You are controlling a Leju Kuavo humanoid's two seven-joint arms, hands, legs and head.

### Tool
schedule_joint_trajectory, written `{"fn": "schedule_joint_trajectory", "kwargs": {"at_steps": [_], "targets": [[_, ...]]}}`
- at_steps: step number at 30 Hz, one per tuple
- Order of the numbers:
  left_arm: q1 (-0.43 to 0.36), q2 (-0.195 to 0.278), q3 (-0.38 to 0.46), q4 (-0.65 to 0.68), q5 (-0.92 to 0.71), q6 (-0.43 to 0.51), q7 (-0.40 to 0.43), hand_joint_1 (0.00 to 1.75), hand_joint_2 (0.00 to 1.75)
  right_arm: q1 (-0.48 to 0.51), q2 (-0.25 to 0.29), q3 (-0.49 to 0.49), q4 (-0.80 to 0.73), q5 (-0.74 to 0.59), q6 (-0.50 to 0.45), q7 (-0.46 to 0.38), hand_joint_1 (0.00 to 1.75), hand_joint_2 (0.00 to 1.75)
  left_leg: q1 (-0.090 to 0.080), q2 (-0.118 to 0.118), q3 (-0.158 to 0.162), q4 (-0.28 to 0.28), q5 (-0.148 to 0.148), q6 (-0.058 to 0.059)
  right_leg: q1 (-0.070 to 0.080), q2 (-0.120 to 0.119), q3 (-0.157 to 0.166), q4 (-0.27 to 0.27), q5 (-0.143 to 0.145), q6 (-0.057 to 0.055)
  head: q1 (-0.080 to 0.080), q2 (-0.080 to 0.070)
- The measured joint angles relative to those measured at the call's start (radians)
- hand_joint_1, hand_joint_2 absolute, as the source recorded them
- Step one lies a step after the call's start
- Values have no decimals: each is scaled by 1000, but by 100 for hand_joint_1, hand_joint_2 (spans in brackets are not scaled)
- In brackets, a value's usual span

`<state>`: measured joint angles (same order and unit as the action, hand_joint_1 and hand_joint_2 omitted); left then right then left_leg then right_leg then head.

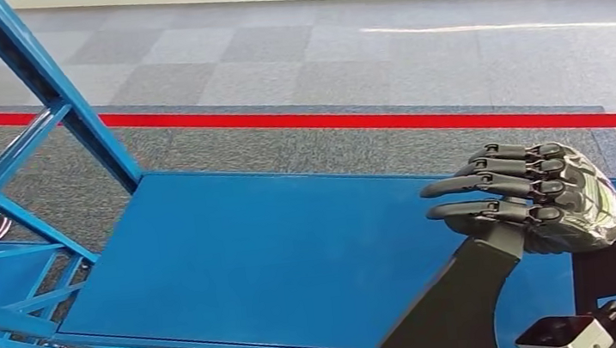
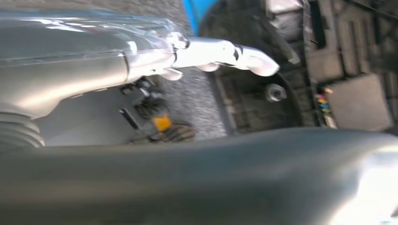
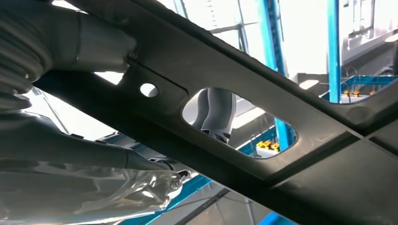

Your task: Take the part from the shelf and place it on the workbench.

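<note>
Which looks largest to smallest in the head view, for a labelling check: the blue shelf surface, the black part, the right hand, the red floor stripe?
1. Blue shelf surface.
2. Black part, cut off by the frame edge.
3. Right hand and red floor stripe: the long, thin stripe covers a similar area, so unranked.

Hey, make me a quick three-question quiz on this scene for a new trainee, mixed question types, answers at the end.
1. True or false: the right hand holds a black part.
2. Multiple choice: the blue workbench below the part carries
A) a stack of boxes
B) nothing on its visible surface
C) a red toolbox
3. Fill in the missing word: a ___ stripe runs across the grey carpet beyond the workbench.

Key:
1. True. The hand grips the upper end of the part, above the workbench.
2. B.
3. Red.
</note>
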<state>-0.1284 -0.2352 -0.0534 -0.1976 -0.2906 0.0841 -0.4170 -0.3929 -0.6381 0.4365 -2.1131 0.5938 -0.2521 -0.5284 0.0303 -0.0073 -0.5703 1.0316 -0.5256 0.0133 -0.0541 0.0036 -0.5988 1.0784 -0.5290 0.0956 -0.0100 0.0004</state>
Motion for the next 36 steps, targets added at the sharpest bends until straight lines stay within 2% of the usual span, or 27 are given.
{"fn": "schedule_joint_trajectory", "kwargs": {"at_steps": [1,2,3,5,7,9,10,11,12,13,15,16,17,20,21,24,28,31,34,36], "targets": [[0,1,1,0,0,0,0,0,0,0,2,2,2,0,0,0,175,175,-1,-1,-3,6,-3,-10,-1,4,8,-22,3,-4,0,0],[-1,1,2,0,0,1,0,0,0,0,4,4,4,0,-1,-1,175,175,-4,-2,-5,8,-3,-17,1,8,6,-20,-4,-15,0,0],[-1,1,2,0,0,1,0,0,0,0,5,5,5,-1,-2,-1,175,175,-3,-2,-5,7,-2,-21,1,9,4,-18,-4,-30,-1,0],[-2,1,3,0,0,2,0,0,0,-4,6,8,5,-1,-4,-2,175,175,1,-1,-6,13,-9,-26,3,7,3,-16,-5,-48,-3,0],[-2,1,4,0,-1,3,0,0,0,-8,7,10,5,-1,-5,-2,175,175,1,2,-39,86,-53,-28,8,3,3,-16,-5,-62,-3,0],[-2,1,5,0,-2,5,0,0,0,-9,7,12,5,-1,-8,-2,175,175,-6,2,-106,223,-114,-25,18,-1,3,-16,-6,-72,-3,0],[-2,1,6,0,-2,7,0,0,0,-9,7,13,5,-1,-9,-2,175,175,-11,2,-133,275,-129,-19,24,-3,3,-16,-7,-77,-3,0],[-2,1,7,0,-3,7,0,0,0,-9,7,14,5,-1,-10,-2,175,175,-17,2,-145,296,-126,-11,31,-3,4,-16,-8,-81,-3,0],[-2,1,7,0,-3,8,0,0,0,-9,8,15,5,0,-11,-2,175,175,-24,2,-139,276,-103,2,39,-3,6,-16,-9,-85,-3,0],[-2,1,7,0,-3,8,0,0,0,-9,8,15,5,0,-12,-2,175,175,-34,2,-115,220,-67,20,47,-3,9,-16,-11,-88,-3,0],[-2,2,8,0,-3,8,-4,0,0,-9,7,15,5,0,-14,-2,175,175,-55,1,-59,95,-9,66,56,-2,12,-17,-13,-92,-1,0],[-2,2,8,0,-3,8,-7,0,0,-8,8,15,6,0,-15,-2,175,175,-62,0,-41,53,6,79,58,-2,12,-16,-14,-93,-1,0],[-2,2,9,0,-3,9,-10,0,0,-6,7,15,6,0,-17,-2,175,175,-66,0,-33,35,7,75,57,-2,9,-16,-15,-93,0,0],[-2,1,12,0,2,11,-18,0,0,-5,7,15,7,-2,-20,-2,175,175,-65,-1,-30,21,5,31,54,-2,5,-14,-16,-94,1,0],[-3,1,13,0,7,11,-22,0,0,-8,8,16,7,-4,-18,-3,175,175,-65,-1,-31,21,4,29,54,-2,6,-14,-16,-94,1,0],[-17,1,34,0,51,11,-48,0,0,-52,25,28,26,-23,7,0,175,175,-66,-1,-32,21,4,29,54,0,5,-15,-14,-93,1,0],[-62,3,95,-5,142,-10,-93,0,0,-165,82,72,91,-53,38,14,175,175,-65,1,-35,24,6,32,53,1,1,-15,-10,-92,0,0],[-91,8,139,-17,198,-47,-163,0,0,-232,128,100,141,-80,50,5,175,175,-62,2,-45,27,11,33,56,2,-9,-15,-4,-93,1,0],[-174,9,165,-49,231,-72,-232,0,0,-279,171,121,182,-98,59,-7,175,175,-62,-1,-51,27,14,34,56,-2,-12,-14,-2,-94,1,0],[-224,8,177,-68,244,-78,-241,0,0,-298,195,132,199,-103,60,-8,175,175,-62,-2,-51,27,15,34,56,-2,-12,-14,-1,-94,1,0]]}}
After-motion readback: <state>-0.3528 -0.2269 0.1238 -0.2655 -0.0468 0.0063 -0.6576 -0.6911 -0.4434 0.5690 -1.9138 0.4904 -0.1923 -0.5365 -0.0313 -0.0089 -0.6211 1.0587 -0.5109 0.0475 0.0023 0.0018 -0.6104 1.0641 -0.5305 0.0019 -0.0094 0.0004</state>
